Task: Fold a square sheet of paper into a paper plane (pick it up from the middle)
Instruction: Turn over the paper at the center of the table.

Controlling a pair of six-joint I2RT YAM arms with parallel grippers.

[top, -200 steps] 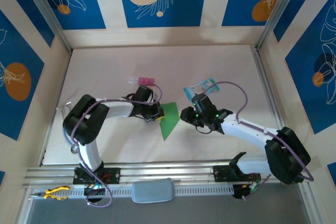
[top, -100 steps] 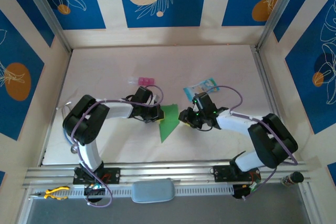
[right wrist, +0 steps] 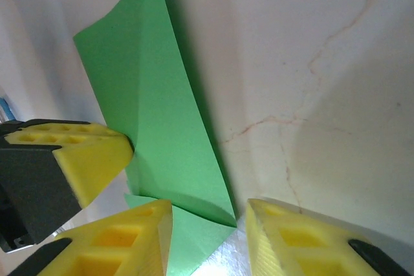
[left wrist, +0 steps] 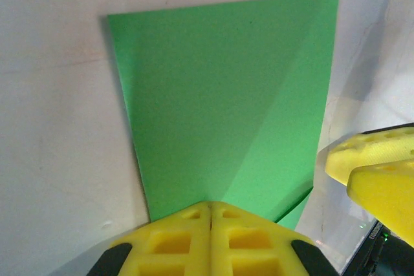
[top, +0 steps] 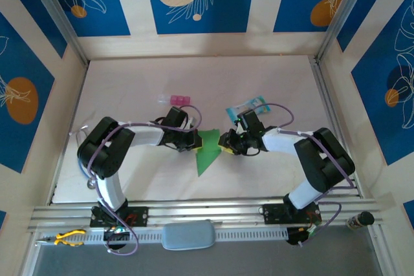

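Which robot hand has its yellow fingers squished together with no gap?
The left gripper: its two yellow fingers meet, with their tips at the edge of the green paper. The right gripper has a gap between its fingers.

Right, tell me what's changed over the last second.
The right arm folded inward, carrying the right gripper left to the right edge of the green paper, jaws open around a corner. Nothing was gripped or released. The left gripper stayed shut at the paper's left edge; paper, pink block and blue packet haven't moved.
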